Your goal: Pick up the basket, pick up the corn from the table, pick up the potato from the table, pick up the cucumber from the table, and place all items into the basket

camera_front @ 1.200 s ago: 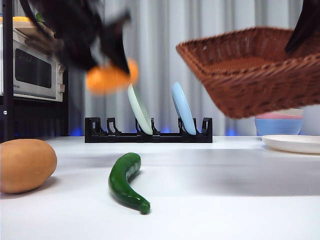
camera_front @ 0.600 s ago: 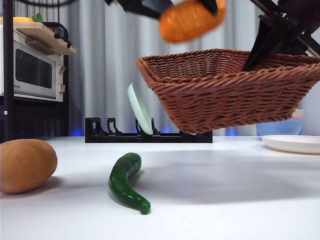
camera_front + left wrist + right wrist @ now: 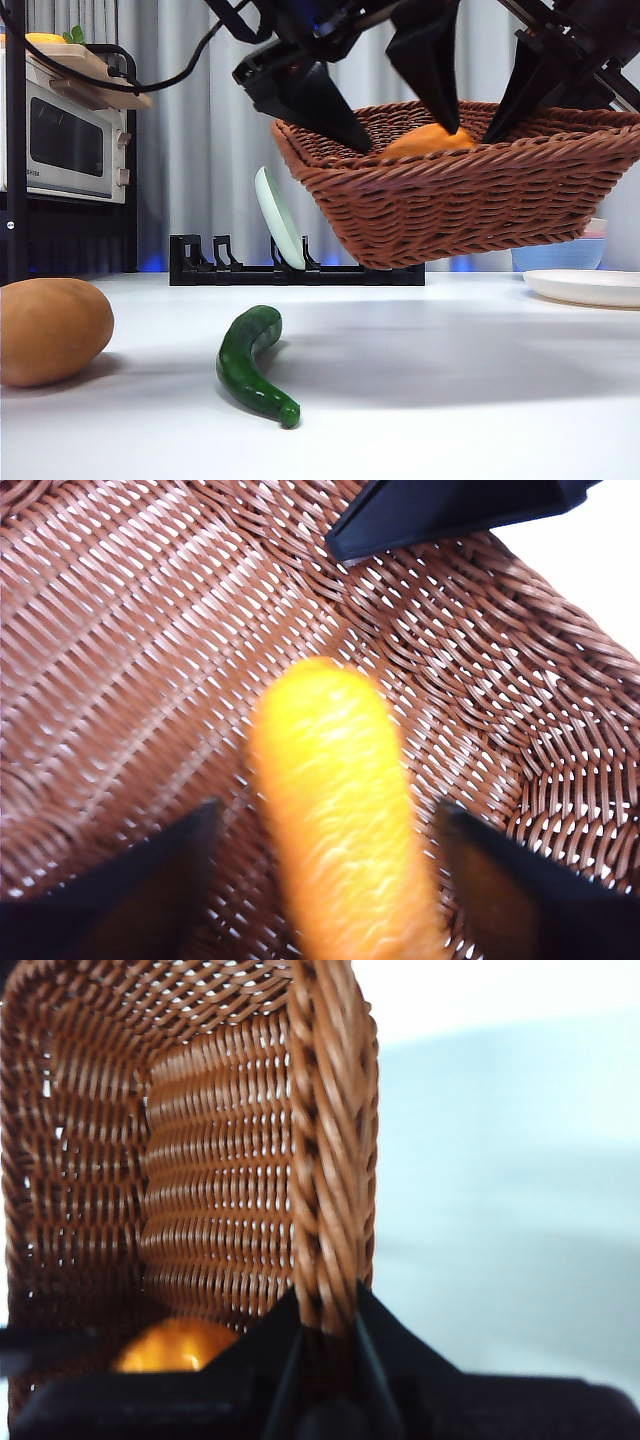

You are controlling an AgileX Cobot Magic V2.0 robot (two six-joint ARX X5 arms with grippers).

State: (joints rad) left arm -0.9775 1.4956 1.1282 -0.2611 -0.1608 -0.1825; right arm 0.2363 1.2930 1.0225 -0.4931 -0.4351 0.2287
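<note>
A low front camera sits at table (image 3: 450, 400) height, looking level across it, my basket (image 3: 470, 200) raised close ahead. My left wrist camera looks down at a slant into the basket (image 3: 130, 640), very near the corn (image 3: 340, 810). My right wrist camera faces along its rim (image 3: 330, 1140). All three share the basket.

The corn (image 3: 430, 140) lies in the raised basket (image 3: 470, 200), above the table (image 3: 450, 400); potato (image 3: 50, 330) left of cucumber (image 3: 250, 362).

pale grey curtains (image 3: 200, 150) across the back; white microwave (image 3: 65, 140) on dark shelving at left; black dish rack (image 3: 295, 272) holding a pale green and a light blue plate (image 3: 280, 220); stacked bowls (image 3: 555, 250) and white plate (image 3: 590, 287) at right; white surface (image 3: 450, 400).
</note>
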